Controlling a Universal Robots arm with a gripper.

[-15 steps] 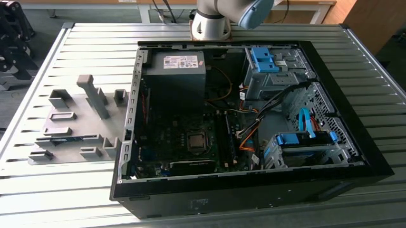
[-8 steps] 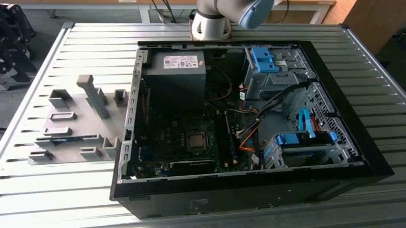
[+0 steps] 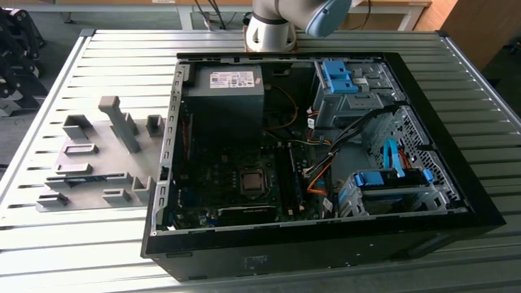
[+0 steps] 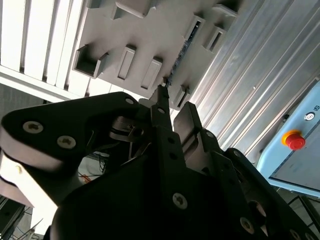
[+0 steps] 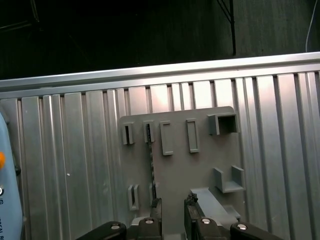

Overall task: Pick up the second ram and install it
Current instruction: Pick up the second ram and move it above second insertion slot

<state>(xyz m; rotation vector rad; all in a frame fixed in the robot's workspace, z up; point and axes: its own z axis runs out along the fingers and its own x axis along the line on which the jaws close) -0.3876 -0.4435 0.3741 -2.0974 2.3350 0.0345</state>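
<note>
The second ram (image 3: 85, 179) stands on its edge in the grey fixture plate (image 3: 97, 137), on the slatted table at the exterior view's left. From above it reads as a thin dark line (image 5: 150, 162) running between two pairs of small holder blocks; the second wrist view also catches it as a thin strip (image 4: 177, 62). My gripper (image 5: 172, 205) hangs well above the fixture, open, with nothing between its fingers. One black fingertip (image 5: 156, 204) lines up near one end of the ram. In the second wrist view the gripper (image 4: 173, 107) points toward the fixture.
An open black computer case (image 3: 456, 183) fills the table's middle and the exterior view's right, with long black slots (image 3: 287, 177) beside the processor socket. The arm's base (image 3: 273, 30) stands behind the case. A red stop button (image 4: 295, 140) sits on a light-blue unit past the table.
</note>
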